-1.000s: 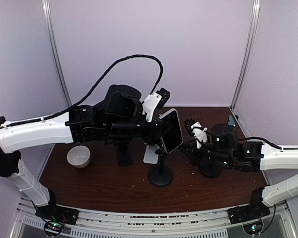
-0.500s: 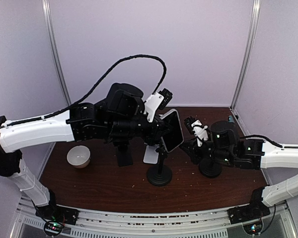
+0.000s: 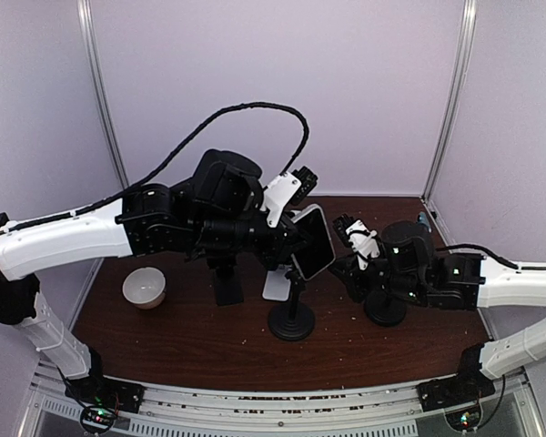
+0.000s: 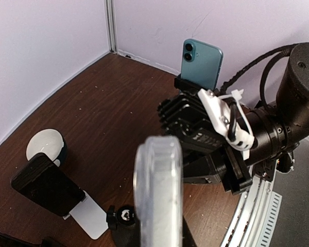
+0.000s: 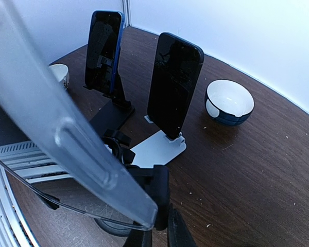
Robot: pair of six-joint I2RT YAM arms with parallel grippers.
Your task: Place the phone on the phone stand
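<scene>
on the table (image 3: pixel 164 337), toward the middle of the near edge, the round-based phone stand (image 3: pixel 292 320) is set beneath the left gripper (image 3: pixel 289 238). its jaws are clamped on the phone (image 3: pixel 313 241), which is tilted just above the cradle, apparently for seating. the right gripper (image 3: pixel 353 238) is held beside it, perhaps to steady it; its jaw state cannot be told.

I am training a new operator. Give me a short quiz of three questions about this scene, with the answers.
1. True or false: the black phone stands on the white stand.
2. How many bowls show in the right wrist view?
3. The left hand holds the clear-cased phone above: A) a bowl B) the round-based stand C) bare table.
Key: 1 true; 2 two; 3 B.
</scene>
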